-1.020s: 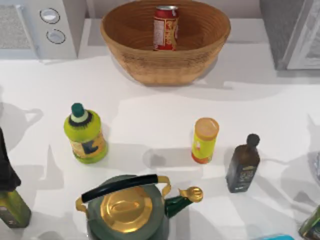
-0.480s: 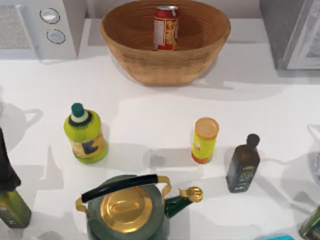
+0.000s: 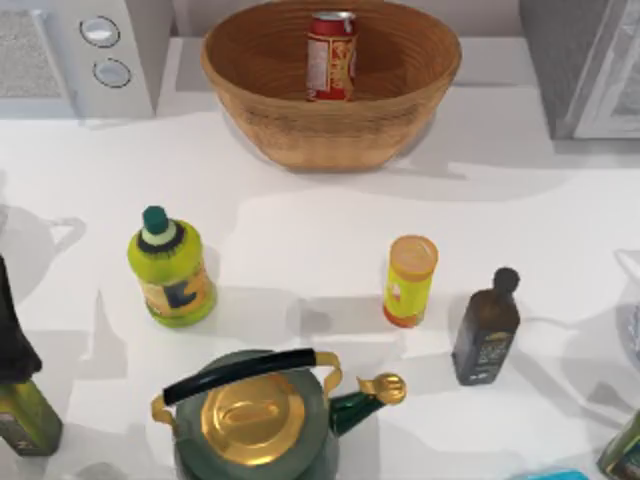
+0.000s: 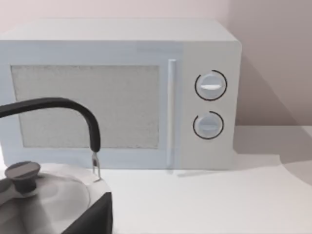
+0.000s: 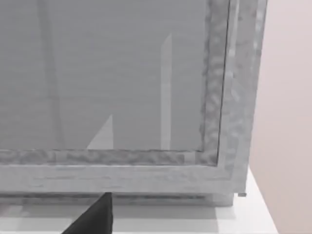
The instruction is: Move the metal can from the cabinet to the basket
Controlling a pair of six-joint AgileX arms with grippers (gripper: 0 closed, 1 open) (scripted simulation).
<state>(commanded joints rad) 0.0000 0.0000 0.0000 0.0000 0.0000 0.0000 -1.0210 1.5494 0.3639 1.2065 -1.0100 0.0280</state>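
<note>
Top view: cylindrical metal can [image 3: 331, 56] upright inside ribbed wicker basket [image 3: 262, 88].

A white microwave [image 3: 85, 55] with two round knobs stands at the desk's [image 3: 320, 235] far left corner. A yellow-green bottle [image 3: 172, 268] with a dark green cap stands left of centre, and a yellow tube [image 3: 409, 281] with an orange lid stands right of centre. A dark glass bottle [image 3: 486, 327] is just right of the tube. At the near edge sits a green kettle [image 3: 258, 414] with gold lid, gold spout tip and black handle. An olive bottle [image 3: 22, 410] stands at the near left edge.
</note>
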